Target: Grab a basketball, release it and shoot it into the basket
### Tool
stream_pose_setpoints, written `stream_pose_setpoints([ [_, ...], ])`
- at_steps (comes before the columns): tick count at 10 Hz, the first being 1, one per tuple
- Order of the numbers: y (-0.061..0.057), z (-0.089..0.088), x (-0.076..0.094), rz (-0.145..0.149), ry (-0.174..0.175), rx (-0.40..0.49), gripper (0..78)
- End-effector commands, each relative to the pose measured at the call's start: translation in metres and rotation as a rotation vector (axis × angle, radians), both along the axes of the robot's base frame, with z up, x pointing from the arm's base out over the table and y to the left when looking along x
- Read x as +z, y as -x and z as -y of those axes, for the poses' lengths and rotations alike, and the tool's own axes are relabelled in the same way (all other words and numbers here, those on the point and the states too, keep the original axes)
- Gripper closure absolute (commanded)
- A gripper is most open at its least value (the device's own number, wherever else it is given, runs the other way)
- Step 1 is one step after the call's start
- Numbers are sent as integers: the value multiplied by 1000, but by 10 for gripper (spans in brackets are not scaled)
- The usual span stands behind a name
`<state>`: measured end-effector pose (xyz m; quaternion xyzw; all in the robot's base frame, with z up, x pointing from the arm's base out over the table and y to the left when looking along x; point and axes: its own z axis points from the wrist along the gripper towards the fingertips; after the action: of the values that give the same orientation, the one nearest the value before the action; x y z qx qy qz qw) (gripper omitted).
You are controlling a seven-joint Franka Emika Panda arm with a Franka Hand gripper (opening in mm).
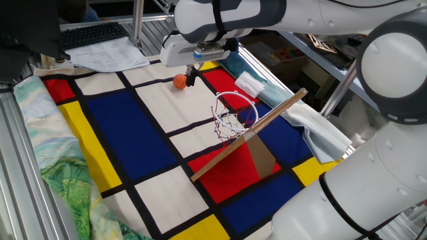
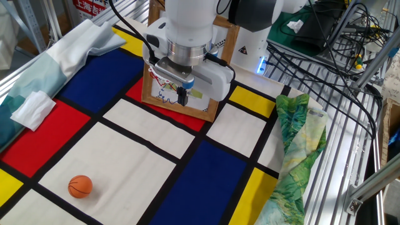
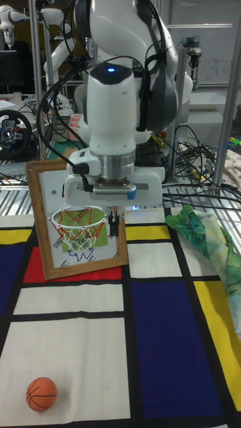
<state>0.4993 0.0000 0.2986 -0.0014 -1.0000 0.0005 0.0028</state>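
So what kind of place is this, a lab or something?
Probably a robotics lab: a robot arm over a table, metal framing, loose cables and a keyboard nearby.

The arm (image 3: 120,87) is glossy white with rounded shells, dark grey bands at its joints, a blue light on top of the wrist, black cables looping behind, and a small claw (image 2: 182,97) with 2 black fingers.

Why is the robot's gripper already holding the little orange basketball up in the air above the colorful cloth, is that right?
Not quite. The gripper holds nothing; it hangs in the air above the colorful cloth, while the basketball lies on a white square far from it. The other fixed view shows this.
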Motion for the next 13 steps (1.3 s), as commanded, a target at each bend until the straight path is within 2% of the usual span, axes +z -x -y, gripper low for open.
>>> stream_pose_setpoints([
  [1, 0, 0, 0, -40, 31, -90, 776],
  [7, -3, 0, 1, -54, 29, -115, 776],
  [10, -24, 5, 1, -57, 24, -142, 776],
  [13, -46, 18, 1, -52, 24, -131, 776],
])
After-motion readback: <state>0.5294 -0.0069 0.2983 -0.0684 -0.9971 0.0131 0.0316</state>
